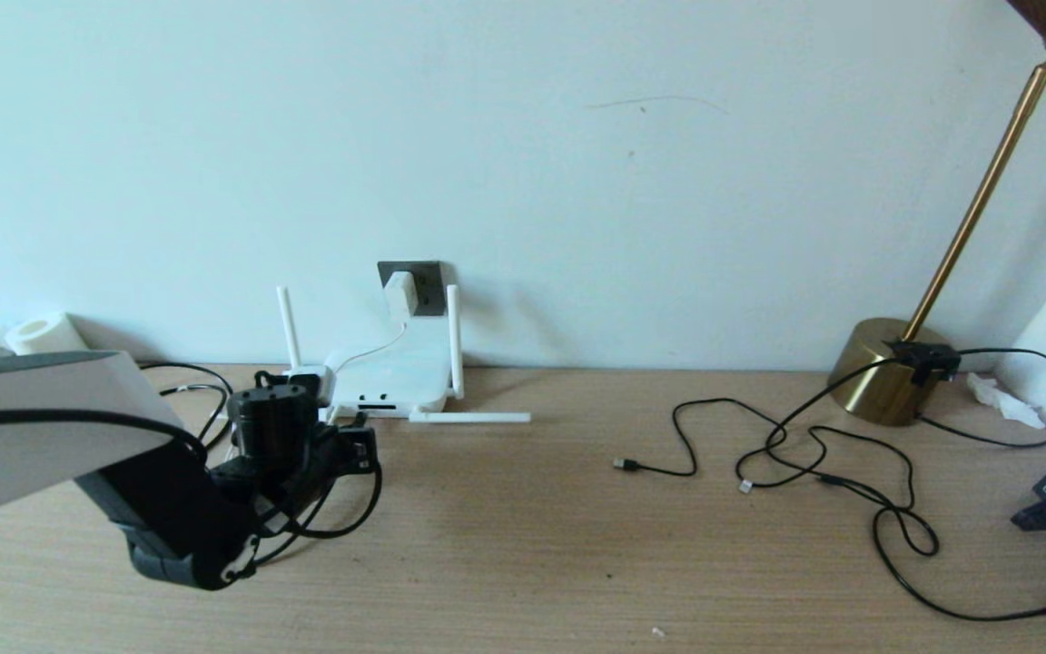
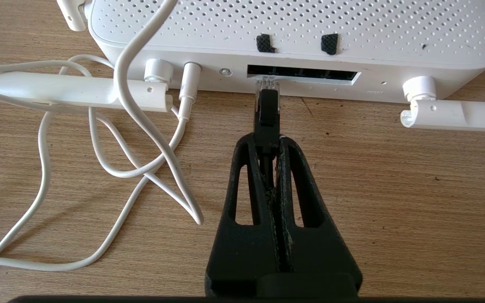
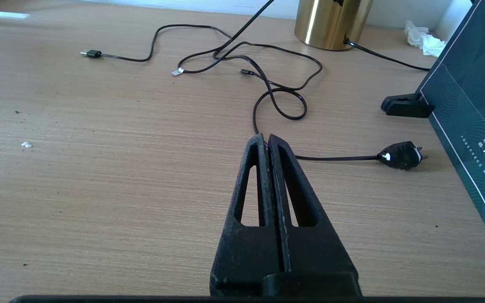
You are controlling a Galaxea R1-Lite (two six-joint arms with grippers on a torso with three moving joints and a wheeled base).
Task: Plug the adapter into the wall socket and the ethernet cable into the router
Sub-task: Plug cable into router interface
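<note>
The white router (image 1: 396, 372) lies against the wall, its port row (image 2: 301, 75) facing my left gripper (image 2: 266, 141). That gripper is shut on the black plug of the ethernet cable (image 2: 267, 111). The plug's clear tip touches the leftmost end of the port row. The cable loops back under the left arm (image 1: 350, 518). The white adapter (image 1: 402, 292) sits on the dark grey wall socket (image 1: 428, 282), and its thin white cord (image 2: 141, 126) runs to the router. My right gripper (image 3: 266, 136) is shut on nothing, low over the desk far to the right.
One router antenna (image 1: 468, 418) lies flat on the desk. A brass lamp base (image 1: 886, 368) and tangled black cables (image 1: 814, 445) with a black plug (image 3: 400, 155) fill the right side. A dark box (image 3: 478, 105) stands at the right edge. White rolls (image 1: 46, 334) sit far left.
</note>
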